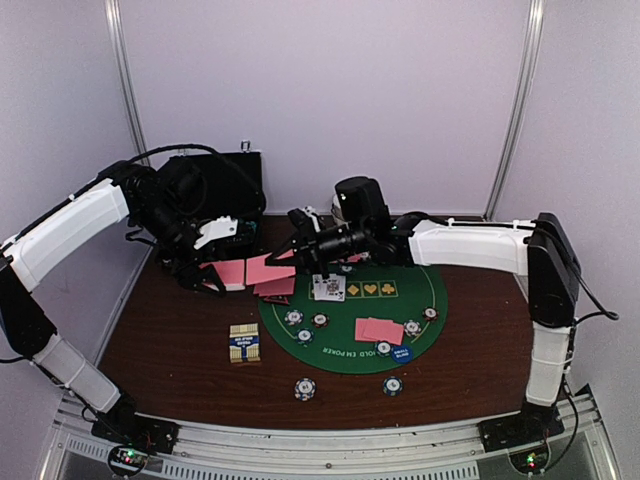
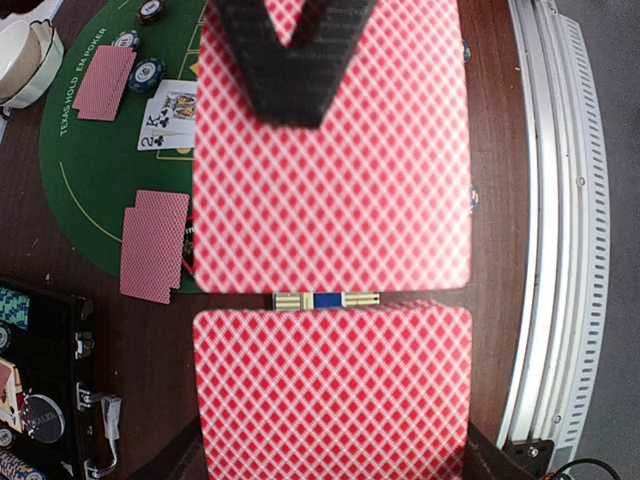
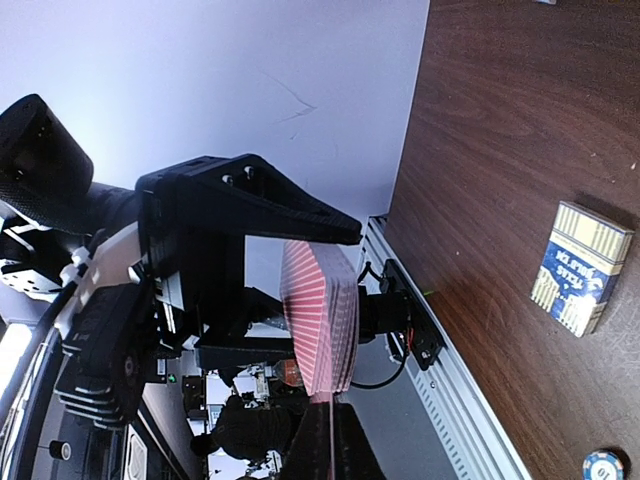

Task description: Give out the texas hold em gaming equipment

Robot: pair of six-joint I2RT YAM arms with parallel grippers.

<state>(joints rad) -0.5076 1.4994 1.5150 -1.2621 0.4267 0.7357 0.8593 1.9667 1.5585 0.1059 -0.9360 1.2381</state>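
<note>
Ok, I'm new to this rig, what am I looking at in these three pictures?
Two robot arms are bolted to a table. The wide picture looks down from above and behind them; the other two come from a camera on each wrist. On the table lie a green mat, chips, a card box and cards, two face up. The left claw grips a pink-backed deck; the right claw is shut, apparently pinching one card off it.
</note>
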